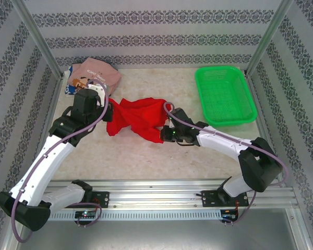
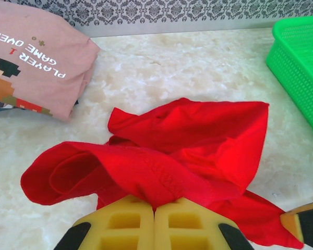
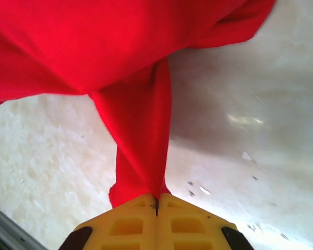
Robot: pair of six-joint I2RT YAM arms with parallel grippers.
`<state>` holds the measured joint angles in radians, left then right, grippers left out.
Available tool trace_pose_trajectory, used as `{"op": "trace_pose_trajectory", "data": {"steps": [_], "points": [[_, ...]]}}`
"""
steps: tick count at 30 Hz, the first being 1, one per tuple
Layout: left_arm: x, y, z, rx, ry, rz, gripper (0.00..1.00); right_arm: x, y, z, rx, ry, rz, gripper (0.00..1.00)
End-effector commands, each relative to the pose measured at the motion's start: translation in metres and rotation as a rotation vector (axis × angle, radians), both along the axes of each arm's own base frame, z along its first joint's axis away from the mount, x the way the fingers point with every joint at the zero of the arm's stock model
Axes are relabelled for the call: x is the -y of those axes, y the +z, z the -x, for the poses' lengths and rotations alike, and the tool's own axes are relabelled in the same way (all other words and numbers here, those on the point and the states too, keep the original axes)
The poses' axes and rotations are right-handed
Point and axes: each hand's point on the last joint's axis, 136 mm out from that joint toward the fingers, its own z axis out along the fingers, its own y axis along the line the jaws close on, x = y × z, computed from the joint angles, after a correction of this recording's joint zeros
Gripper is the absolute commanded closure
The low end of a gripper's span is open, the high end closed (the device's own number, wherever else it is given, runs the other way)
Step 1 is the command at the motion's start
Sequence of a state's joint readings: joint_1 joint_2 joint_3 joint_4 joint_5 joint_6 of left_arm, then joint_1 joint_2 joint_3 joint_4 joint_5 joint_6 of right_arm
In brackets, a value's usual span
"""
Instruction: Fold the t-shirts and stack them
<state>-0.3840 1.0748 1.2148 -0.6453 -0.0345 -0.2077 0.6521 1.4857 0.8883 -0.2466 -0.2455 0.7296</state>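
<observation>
Fold in progress: your left gripper and right gripper, jaws pinched shut on cloth, hold the crumpled red t-shirt left of the green basket; the pink t-shirt, farther left, appears folded; red remains unfolded, unstacked

In the left wrist view the pink shirt runs off the left and top edges, the green basket is cut by the right edge, and the fold of the red shirt pinched by the left gripper is hidden between its closed fingers. In the right wrist view the red cloth blurs near the lens and leaves the frame at top and left, its end buried in the right gripper. From above, a white-blue shirt lies mostly covered by the pink one.
</observation>
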Motion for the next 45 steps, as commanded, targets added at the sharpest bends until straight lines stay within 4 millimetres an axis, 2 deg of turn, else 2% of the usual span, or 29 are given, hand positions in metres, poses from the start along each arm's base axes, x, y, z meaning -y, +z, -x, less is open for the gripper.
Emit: {"op": "trace_pose_trajectory", "data": {"steps": [1, 5, 7, 10, 13, 14, 17, 18, 20, 22, 25, 31, 36, 45], "points": [[-0.001, 0.01, -0.011, 0.031, -0.006, -0.042, 1.0, 0.018, -0.009, 0.013, -0.099, 0.03, -0.001, 1.0], [0.011, -0.004, -0.025, -0.01, -0.035, -0.036, 1.0, 0.039, -0.038, 0.0, -0.183, 0.035, 0.052, 1.0], [0.018, -0.014, -0.032, -0.023, -0.043, -0.035, 1.0, 0.044, -0.053, -0.008, -0.215, 0.045, 0.073, 1.0], [0.024, -0.023, -0.039, -0.023, -0.047, -0.03, 1.0, 0.048, -0.066, -0.028, -0.24, 0.026, 0.056, 0.98], [0.029, -0.031, -0.044, -0.036, -0.053, -0.023, 1.0, 0.058, -0.068, -0.054, -0.217, -0.01, 0.072, 0.86], [0.03, -0.034, -0.045, -0.041, -0.053, -0.023, 1.0, 0.058, -0.064, -0.061, -0.2, -0.017, 0.067, 0.77], [0.032, -0.041, -0.047, -0.051, -0.056, -0.025, 1.0, 0.063, -0.047, -0.075, -0.113, -0.032, 0.106, 0.62], [0.032, -0.043, -0.048, -0.051, -0.056, -0.025, 1.0, 0.063, -0.038, -0.074, -0.075, -0.033, 0.121, 0.57], [0.032, -0.046, -0.048, -0.053, -0.054, -0.026, 1.0, 0.066, -0.027, -0.065, -0.019, -0.02, 0.176, 0.55], [0.033, -0.049, -0.048, -0.056, -0.056, -0.026, 1.0, 0.07, -0.022, -0.05, 0.014, -0.006, 0.241, 0.54], [0.035, -0.05, -0.048, -0.053, -0.058, -0.02, 1.0, 0.075, -0.026, -0.026, 0.03, 0.009, 0.291, 0.55], [0.04, -0.058, -0.048, -0.065, -0.075, -0.014, 1.0, 0.072, -0.05, 0.01, -0.021, 0.03, 0.302, 0.6], [0.043, -0.071, -0.05, -0.09, -0.074, -0.022, 1.0, 0.07, -0.068, 0.011, -0.04, 0.028, 0.337, 0.6], [0.044, -0.087, -0.046, -0.119, -0.07, -0.016, 1.0, 0.052, -0.07, -0.001, -0.029, 0.045, 0.315, 0.62]]}}
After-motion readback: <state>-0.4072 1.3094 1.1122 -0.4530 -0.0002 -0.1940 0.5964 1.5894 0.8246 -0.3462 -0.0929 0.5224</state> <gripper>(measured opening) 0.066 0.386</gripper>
